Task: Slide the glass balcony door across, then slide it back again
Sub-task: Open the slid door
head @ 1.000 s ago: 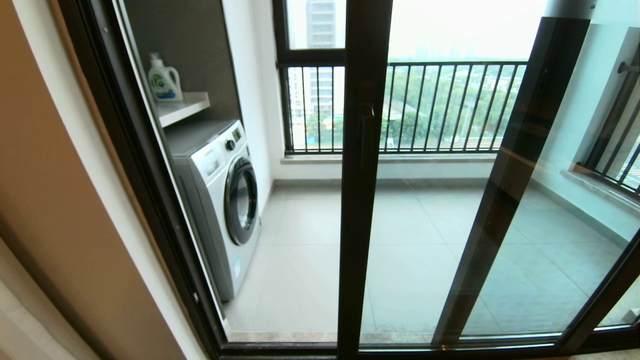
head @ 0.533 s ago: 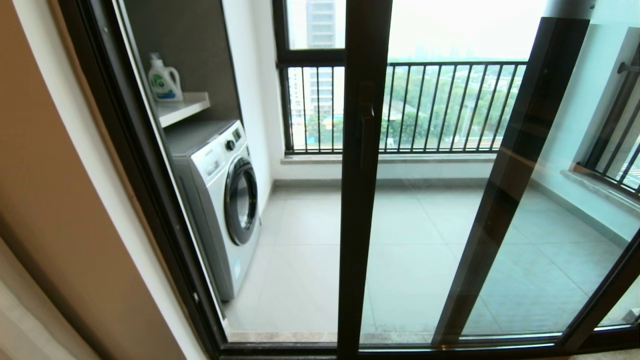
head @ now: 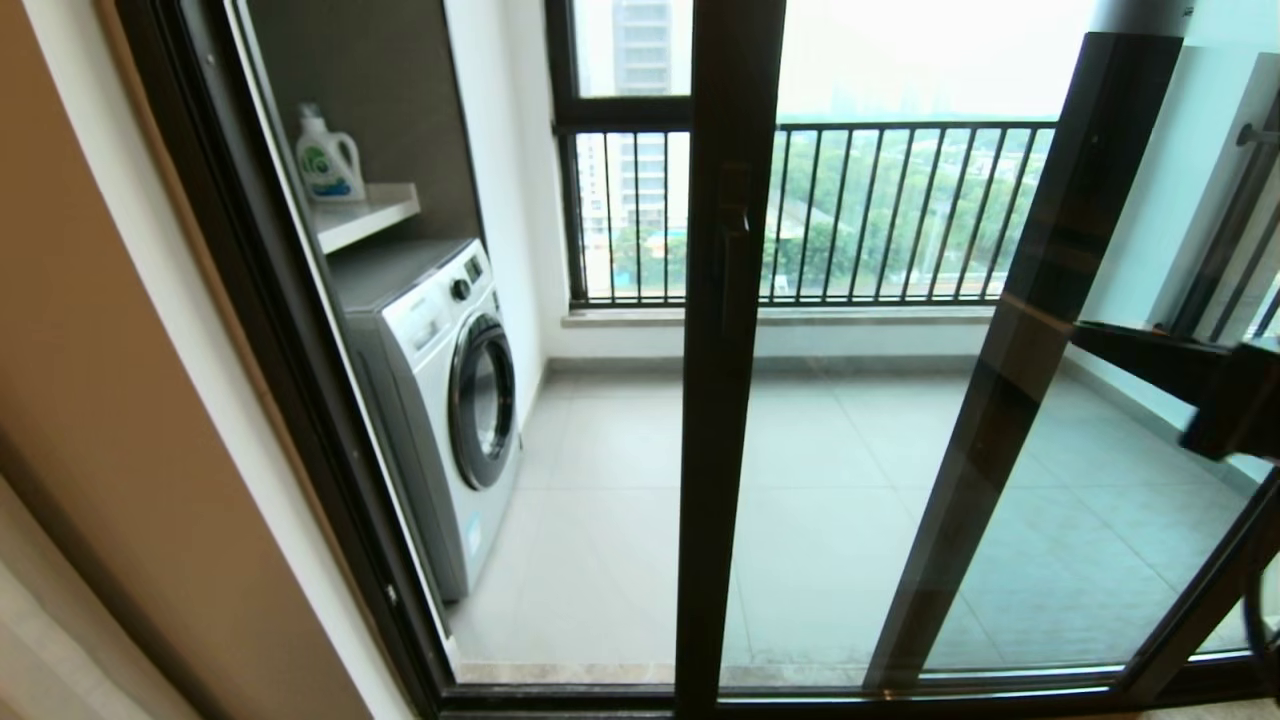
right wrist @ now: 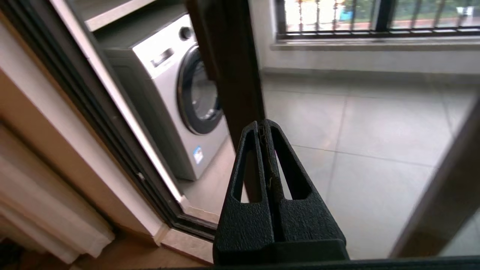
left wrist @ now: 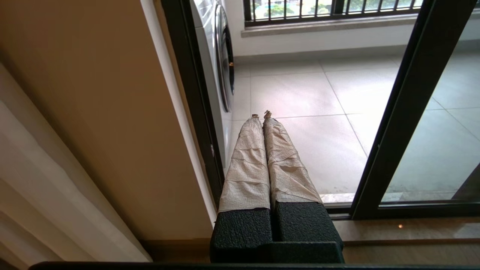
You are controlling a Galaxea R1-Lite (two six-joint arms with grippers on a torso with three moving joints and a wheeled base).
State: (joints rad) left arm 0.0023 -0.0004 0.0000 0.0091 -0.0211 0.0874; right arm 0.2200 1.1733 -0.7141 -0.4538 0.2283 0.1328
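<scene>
The glass balcony door is a tall clear pane in a dark frame. Its near upright stands at mid view and carries a small dark lever handle. Left of that upright the doorway stands open onto the balcony. My right gripper reaches in from the right edge at about handle height, well to the right of the handle and apart from it. In the right wrist view it is shut and empty, pointing toward the upright. My left gripper, with tape-wrapped fingers, is shut and empty, low near the threshold and left of the upright.
A second dark upright without a handle slants to the right of the door. On the balcony stand a washing machine and a detergent bottle on a shelf, with a black-barred railing behind. A beige wall flanks the left.
My right gripper has come into the head view from the right edge, where nothing of it showed before. The door has not moved.
</scene>
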